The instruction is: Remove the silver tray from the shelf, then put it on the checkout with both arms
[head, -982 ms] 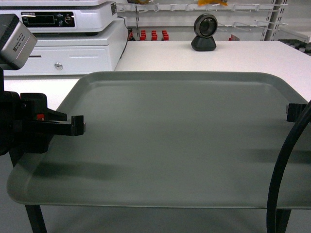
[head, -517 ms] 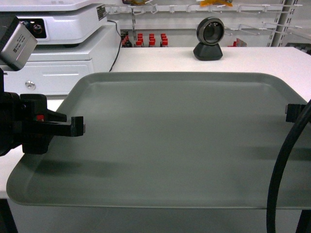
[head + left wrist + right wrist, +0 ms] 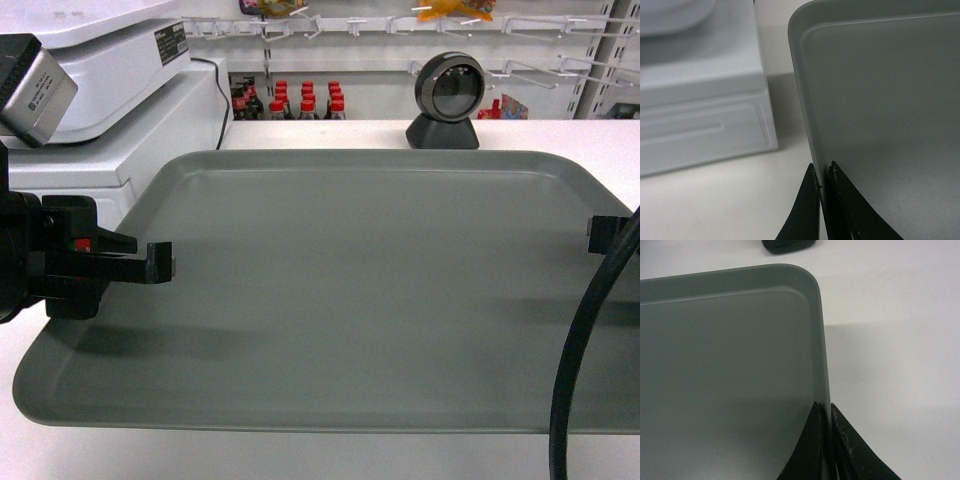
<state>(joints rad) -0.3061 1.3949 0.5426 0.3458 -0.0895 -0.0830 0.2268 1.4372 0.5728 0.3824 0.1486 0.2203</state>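
Black toothed fingers are seen on both grippers; a grey camera box, a red part and a black cable are carried.

Pale grey boxy plastic cash register at left, black round-headed scanner on a stand behind, white wall hook racks, red-capped dark bottles beneath.

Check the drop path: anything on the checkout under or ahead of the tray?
Nothing visible blocks it. The tray is held over the white checkout, left gripper and right gripper each shut on a side rim. The cash register sits just off its left edge, the scanner beyond the far rim. The surface directly underneath is hidden.
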